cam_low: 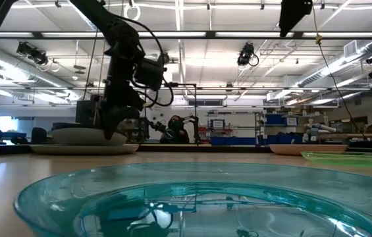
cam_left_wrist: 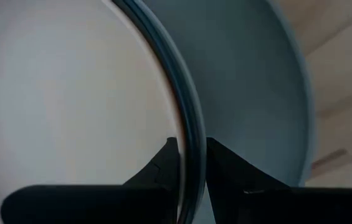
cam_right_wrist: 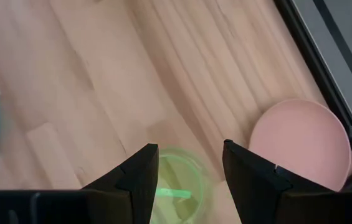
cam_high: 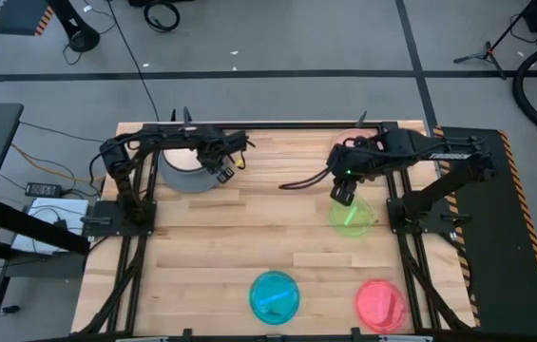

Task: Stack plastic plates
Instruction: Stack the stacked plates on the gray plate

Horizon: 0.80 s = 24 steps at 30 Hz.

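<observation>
A pale plate [cam_left_wrist: 70,93] with a dark rim overlaps a grey plate [cam_left_wrist: 250,93] at the table's far left; in the high view they show as one grey pile [cam_high: 184,173]. My left gripper [cam_left_wrist: 191,165] is shut on the pale plate's rim. My right gripper [cam_right_wrist: 188,168] hangs open above the translucent green plate [cam_right_wrist: 177,186], which lies flat on the table's right side [cam_high: 354,218]. The cyan plate [cam_high: 275,295] and the red-pink plate [cam_high: 380,304] lie near the near edge. A salmon pink plate [cam_right_wrist: 300,143] lies by the far right corner. My left gripper pinches the pale plate's dark rim [cam_left_wrist: 193,134] between its two fingers, one finger [cam_left_wrist: 166,165] over the plate's inside and the other [cam_left_wrist: 228,168] outside it, above the grey plate. Whether the plate is lifted off the pile, I cannot tell.
Bare wood fills the table's middle and near left [cam_high: 201,256]. A black cable [cam_high: 301,182] sticks out in the air left of the right gripper. In the low view the cyan plate [cam_low: 186,197] fills the foreground and the pile [cam_low: 83,139] stands at far left.
</observation>
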Available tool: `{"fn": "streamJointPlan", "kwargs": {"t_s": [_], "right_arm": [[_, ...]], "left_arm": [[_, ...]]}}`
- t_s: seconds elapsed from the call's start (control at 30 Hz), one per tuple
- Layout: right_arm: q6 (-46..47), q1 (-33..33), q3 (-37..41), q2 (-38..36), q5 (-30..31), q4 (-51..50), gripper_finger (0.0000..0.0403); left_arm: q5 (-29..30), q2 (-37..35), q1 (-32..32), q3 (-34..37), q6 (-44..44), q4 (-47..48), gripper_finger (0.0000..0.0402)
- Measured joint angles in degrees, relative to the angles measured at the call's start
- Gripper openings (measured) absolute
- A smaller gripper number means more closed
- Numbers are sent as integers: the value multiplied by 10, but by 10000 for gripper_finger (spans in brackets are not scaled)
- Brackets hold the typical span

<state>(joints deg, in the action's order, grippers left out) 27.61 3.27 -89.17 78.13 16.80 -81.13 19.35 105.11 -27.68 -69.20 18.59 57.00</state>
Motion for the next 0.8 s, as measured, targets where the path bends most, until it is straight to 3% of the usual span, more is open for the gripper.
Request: {"fn": "streamJointPlan", "kwargs": {"t_s": [0.2,0.53,0.8], "right_arm": [[-18,-13,0,0,-2,9,185],[-38,-25,0,6,-14,20,185],[-46,-47,0,15,-15,14,187]], "left_arm": [[-6,-18,20,40,36,-36,59],[-12,-20,53,43,68,-56,60],[-29,-27,58,43,78,-59,111]]}}
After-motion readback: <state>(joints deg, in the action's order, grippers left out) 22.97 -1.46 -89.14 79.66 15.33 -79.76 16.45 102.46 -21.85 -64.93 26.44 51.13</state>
